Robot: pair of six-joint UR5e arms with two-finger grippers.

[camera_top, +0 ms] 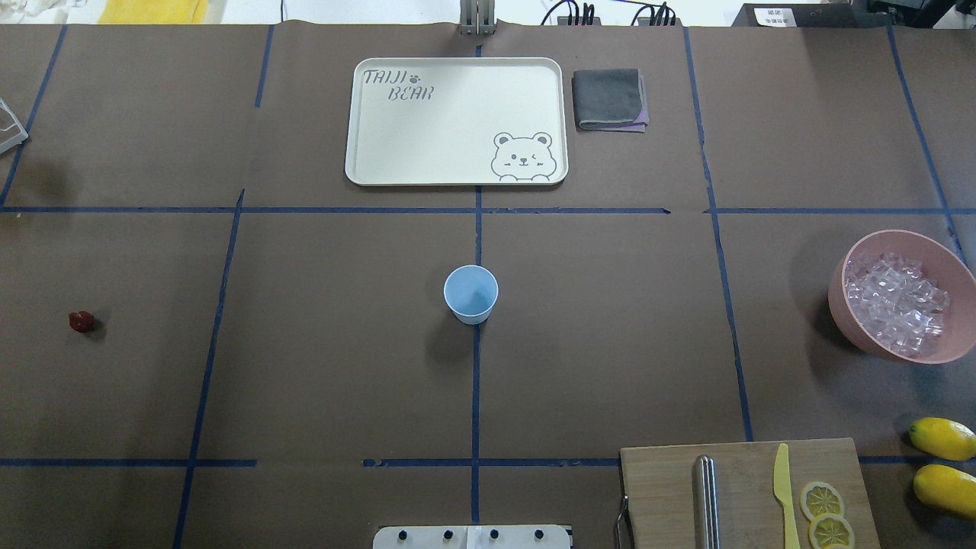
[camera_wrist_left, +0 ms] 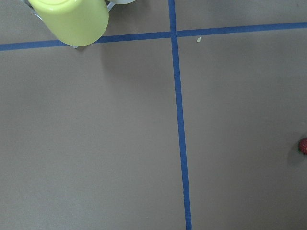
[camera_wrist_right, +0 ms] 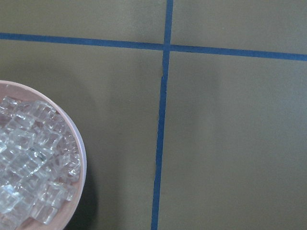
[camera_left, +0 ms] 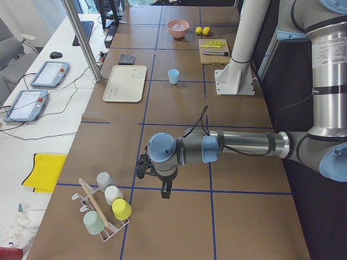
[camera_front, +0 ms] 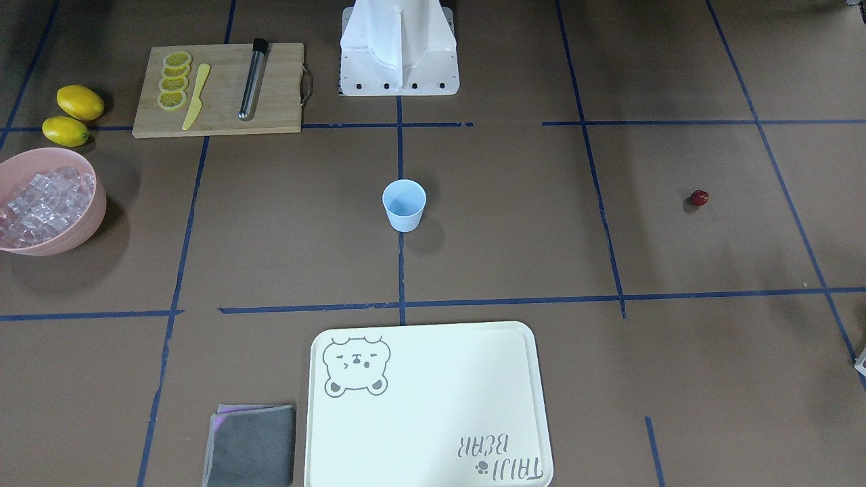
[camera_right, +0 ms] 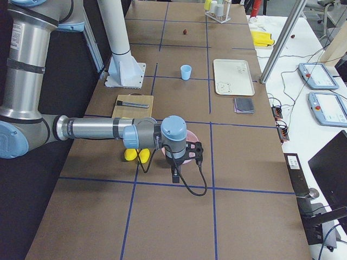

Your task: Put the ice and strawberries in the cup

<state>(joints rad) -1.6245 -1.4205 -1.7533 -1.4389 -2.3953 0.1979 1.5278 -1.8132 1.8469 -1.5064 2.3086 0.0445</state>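
Observation:
The pale blue cup (camera_top: 471, 293) stands upright at the table's middle, and I see nothing inside it. One dark red strawberry (camera_top: 81, 321) lies alone far to my left; it also shows at the left wrist view's right edge as the strawberry (camera_wrist_left: 303, 145). Clear ice (camera_top: 896, 301) fills a pink bowl (camera_top: 842, 313) far to my right. My left gripper (camera_left: 165, 189) hangs over the table's left end, near the strawberry. My right gripper (camera_right: 175, 176) hangs beside the pink bowl (camera_wrist_right: 81, 153). Both show only in the side views, so I cannot tell open from shut.
A cream tray (camera_top: 427, 130) and a folded grey cloth (camera_top: 610, 99) lie at the far edge. A cutting board (camera_top: 663, 488) with a yellow knife, a metal rod and lemon slices sits near right, beside two lemons (camera_top: 942, 438). A cup rack (camera_left: 105, 208) stands at the left end.

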